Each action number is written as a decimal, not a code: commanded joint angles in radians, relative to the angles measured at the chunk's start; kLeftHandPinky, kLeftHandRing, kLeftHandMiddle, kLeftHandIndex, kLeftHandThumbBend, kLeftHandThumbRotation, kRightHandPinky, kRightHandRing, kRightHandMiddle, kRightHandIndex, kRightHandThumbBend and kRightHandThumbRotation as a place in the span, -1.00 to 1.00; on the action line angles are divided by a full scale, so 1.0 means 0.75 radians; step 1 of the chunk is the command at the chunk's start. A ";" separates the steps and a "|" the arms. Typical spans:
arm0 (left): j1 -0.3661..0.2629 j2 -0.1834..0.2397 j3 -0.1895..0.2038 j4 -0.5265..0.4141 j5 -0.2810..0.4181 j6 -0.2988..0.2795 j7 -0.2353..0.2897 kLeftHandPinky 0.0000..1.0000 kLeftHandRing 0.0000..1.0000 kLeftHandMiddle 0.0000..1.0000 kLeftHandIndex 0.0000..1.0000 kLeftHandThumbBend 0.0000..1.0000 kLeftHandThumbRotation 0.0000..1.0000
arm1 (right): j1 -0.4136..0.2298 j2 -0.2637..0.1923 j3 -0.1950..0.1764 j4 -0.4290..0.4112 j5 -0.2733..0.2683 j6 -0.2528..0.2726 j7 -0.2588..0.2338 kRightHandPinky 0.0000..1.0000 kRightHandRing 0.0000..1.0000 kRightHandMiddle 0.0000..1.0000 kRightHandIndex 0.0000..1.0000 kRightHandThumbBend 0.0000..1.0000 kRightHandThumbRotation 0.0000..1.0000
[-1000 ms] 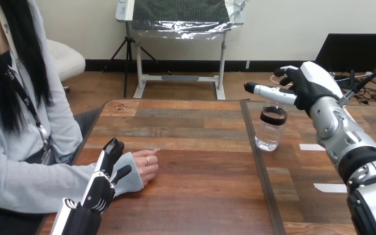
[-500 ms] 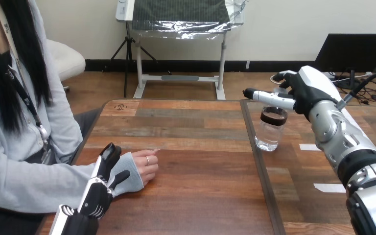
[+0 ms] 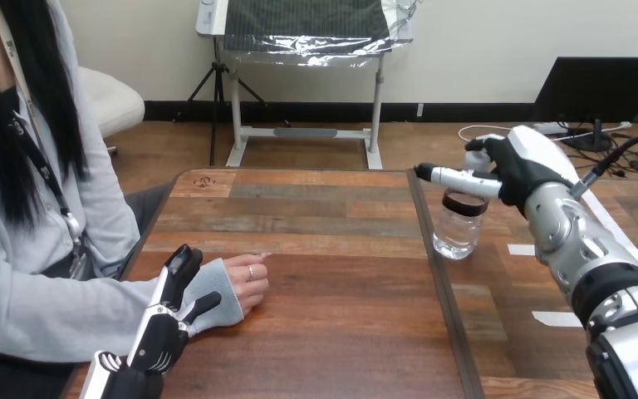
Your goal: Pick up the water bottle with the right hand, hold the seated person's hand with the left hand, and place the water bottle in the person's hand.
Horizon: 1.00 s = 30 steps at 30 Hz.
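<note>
Water bottle: a clear water bottle with a white cap and a dark band below it stands upright on the right half of the wooden table, just right of the seam that runs from the far edge to the near one.
Right hand: the right hand hangs at the height of the cap, its white back turned up. One straight digit reaches leftward across the bottle just below the cap, and the other fingers lie behind the bottle's top.
Right hand, state: released, with nothing grasped. Whether it touches the cap cannot be told.
Right arm: the silver forearm rises from the lower right corner to the hand.
Left hand: the left hand is at the table's near left edge, against the person's wrist. Its straight fingers lie along the outer side of the grey cuff, and its thumb juts across the cuff.
Left hand, state: released, not clenched, and no curl round the wrist shows.
Person's hand: the person's hand rests on the left half of the table, its fingers loosely folded under and holding nothing, well apart from the bottle.
Tape: two white strips lie on the table right of the bottle, one near its base and the other closer to the near edge.
</note>
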 commanded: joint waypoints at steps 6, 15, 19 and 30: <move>-0.053 0.035 -0.019 0.007 -0.035 -0.051 -0.001 0.73 1.00 1.00 1.00 1.00 0.14 | -0.003 0.020 0.003 -0.006 0.008 -0.019 0.013 0.47 0.61 0.67 0.72 0.72 0.54; -0.052 0.023 -0.017 -0.005 -0.032 -0.033 0.004 0.73 1.00 1.00 1.00 1.00 0.09 | 0.008 0.022 0.018 -0.010 -0.002 -0.037 0.003 0.43 0.57 0.64 0.68 0.72 0.54; -0.061 0.020 -0.011 0.006 -0.024 -0.040 0.006 0.73 1.00 1.00 1.00 1.00 0.10 | 0.019 0.019 0.021 -0.014 -0.002 -0.061 0.000 0.40 0.55 0.62 0.67 0.74 0.55; -0.075 0.017 -0.010 0.014 -0.026 -0.026 0.006 0.73 1.00 1.00 1.00 1.00 0.14 | 0.056 0.009 0.015 -0.017 0.013 -0.129 0.010 0.33 0.48 0.58 0.65 0.76 0.54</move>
